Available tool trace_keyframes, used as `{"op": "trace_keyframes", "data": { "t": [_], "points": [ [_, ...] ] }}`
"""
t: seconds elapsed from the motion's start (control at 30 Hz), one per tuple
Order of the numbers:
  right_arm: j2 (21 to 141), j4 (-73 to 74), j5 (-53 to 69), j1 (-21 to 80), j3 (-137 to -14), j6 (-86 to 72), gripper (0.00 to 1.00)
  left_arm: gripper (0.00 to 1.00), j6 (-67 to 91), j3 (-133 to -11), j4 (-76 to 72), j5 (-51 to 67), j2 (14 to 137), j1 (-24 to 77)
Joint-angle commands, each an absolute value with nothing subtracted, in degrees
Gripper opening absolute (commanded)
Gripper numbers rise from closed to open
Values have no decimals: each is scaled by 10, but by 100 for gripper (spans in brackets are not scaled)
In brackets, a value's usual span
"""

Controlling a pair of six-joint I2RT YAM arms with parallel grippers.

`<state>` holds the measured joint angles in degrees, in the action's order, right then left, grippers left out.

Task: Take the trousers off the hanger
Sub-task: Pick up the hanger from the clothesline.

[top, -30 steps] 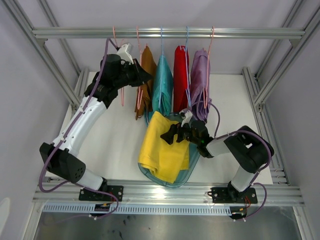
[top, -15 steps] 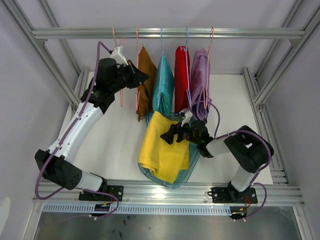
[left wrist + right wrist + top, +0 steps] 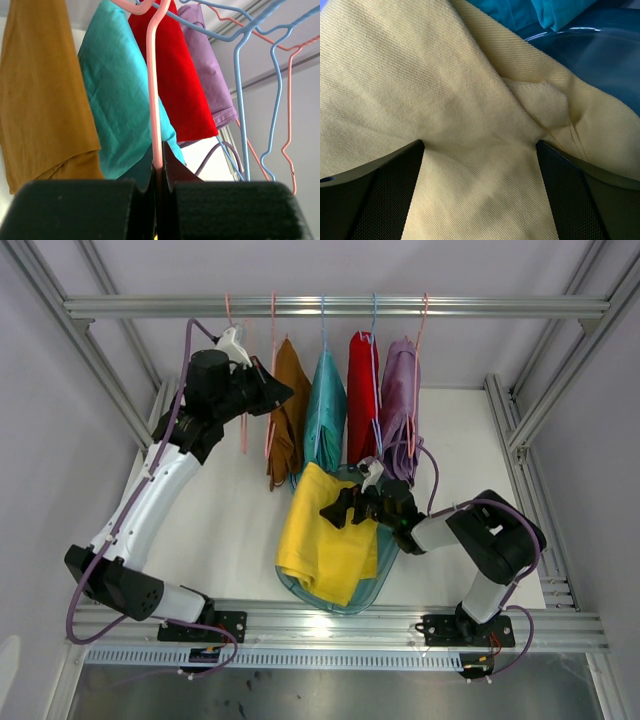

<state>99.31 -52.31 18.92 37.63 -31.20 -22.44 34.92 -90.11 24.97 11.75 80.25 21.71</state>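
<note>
Brown trousers (image 3: 290, 405), teal trousers (image 3: 325, 415), red trousers (image 3: 362, 395) and lilac trousers (image 3: 400, 405) hang on wire hangers from the rail (image 3: 480, 307). My left gripper (image 3: 278, 393) is shut on the pink hanger (image 3: 154, 100) beside the brown trousers (image 3: 40, 100); the wire runs up from between the fingers. Teal (image 3: 120, 90), red (image 3: 180, 85) and lilac (image 3: 210, 70) cloth hang behind it. The yellow trousers (image 3: 325, 535) lie off any hanger in a blue basin (image 3: 375, 588). My right gripper (image 3: 336, 510) stands open just above that yellow cloth (image 3: 470, 90), holding nothing.
An empty pink hanger (image 3: 243, 430) hangs at the left end of the rail. Blue and pink hangers (image 3: 272, 100) hang close together. Aluminium frame posts (image 3: 110, 370) stand at both sides. The basin's rim (image 3: 600, 45) shows beside the yellow cloth.
My left gripper has shut on the pink hanger wire, and the left arm has drawn back and left with it. The right arm has not moved.
</note>
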Motion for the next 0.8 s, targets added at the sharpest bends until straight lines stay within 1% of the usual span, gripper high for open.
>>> {"op": "trace_keyframes", "data": {
  "t": [0.0, 0.5, 0.77],
  "points": [
    [1031, -428, 194, 377, -306, -230, 100, 0, 309, -969, 164, 141, 790, 229],
    [1042, -425, 204, 376, -315, -229, 99, 0, 294, -990, 165, 125, 766, 228],
    [1044, -423, 206, 377, -317, -229, 100, 0, 294, -1030, 185, 124, 780, 228]
  ]
}}
